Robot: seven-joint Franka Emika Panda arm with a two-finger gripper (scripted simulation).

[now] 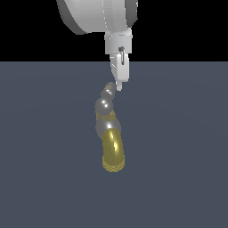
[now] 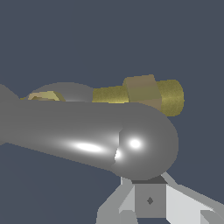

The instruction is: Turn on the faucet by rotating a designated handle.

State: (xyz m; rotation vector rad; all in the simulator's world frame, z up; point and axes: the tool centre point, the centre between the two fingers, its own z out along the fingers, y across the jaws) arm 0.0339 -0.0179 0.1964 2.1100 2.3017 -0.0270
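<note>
The white claw hangs tip-down against the far end of the grey-and-brass metal faucet lying on the slate-blue floor, seemingly placed to nudge its rounded grey handle. Whether the claw is wide or narrow, I cannot tell.

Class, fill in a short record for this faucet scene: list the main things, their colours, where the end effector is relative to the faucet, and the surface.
faucet: lies on the floor, grey metallic body with a brass spout end
handle: grey rounded bar, large in the wrist view
end effector: white, pointing down at the faucet's far end, beside the grey handle; contact unclear
jaw state: cannot tell
surface: plain blue-grey floor
</note>
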